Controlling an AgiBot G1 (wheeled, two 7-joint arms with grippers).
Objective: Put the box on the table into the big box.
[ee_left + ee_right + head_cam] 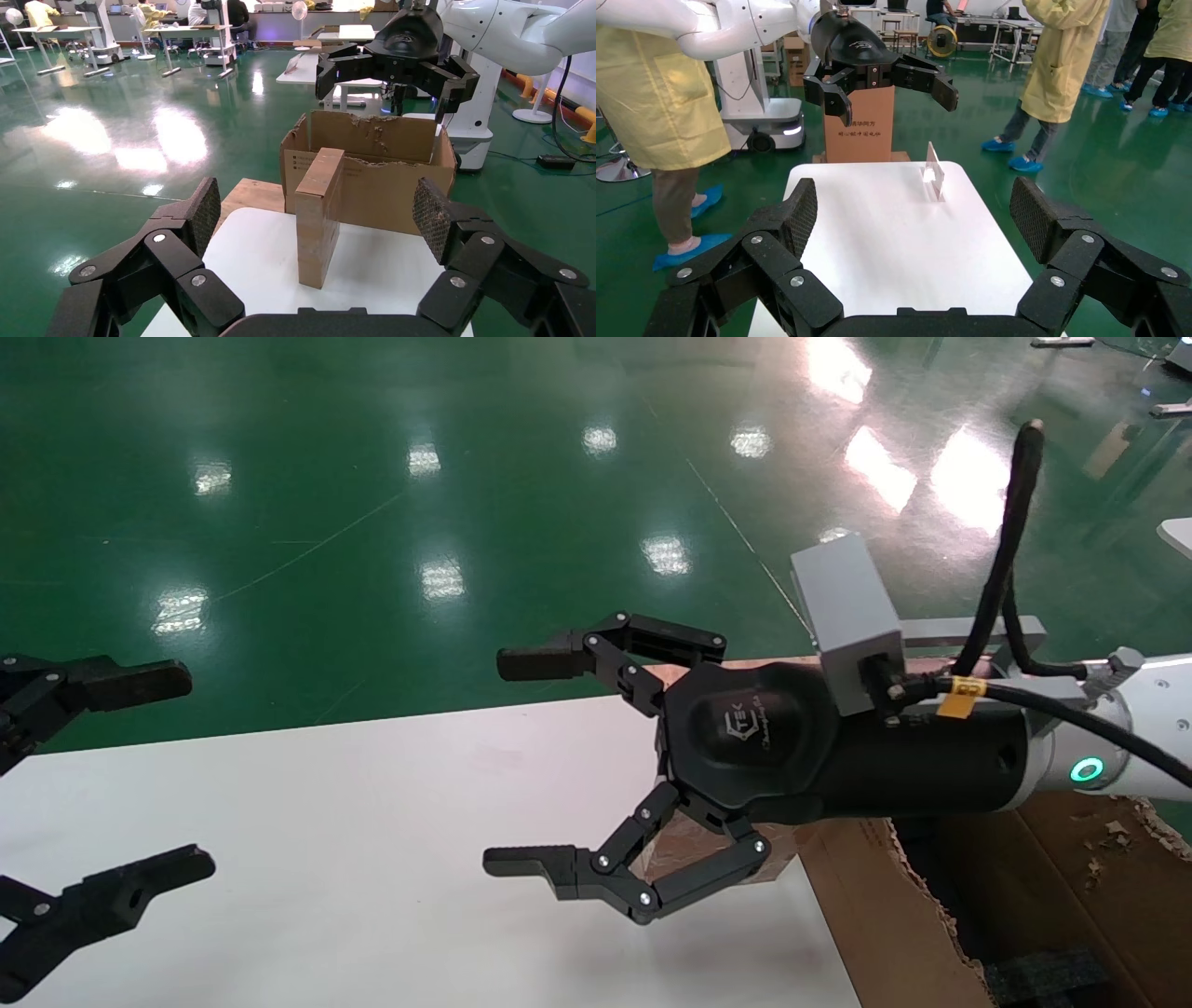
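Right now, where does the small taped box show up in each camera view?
Head view: the box peeks out behind the right end effector.
Left wrist view: centre, upright, before the big box.
Right wrist view: not in it.
Shared landmark: the white table.

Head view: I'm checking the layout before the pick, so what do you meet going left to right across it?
Left gripper, open at the left edge → bare white table → right gripper, open above the table → big box at the table's right end.
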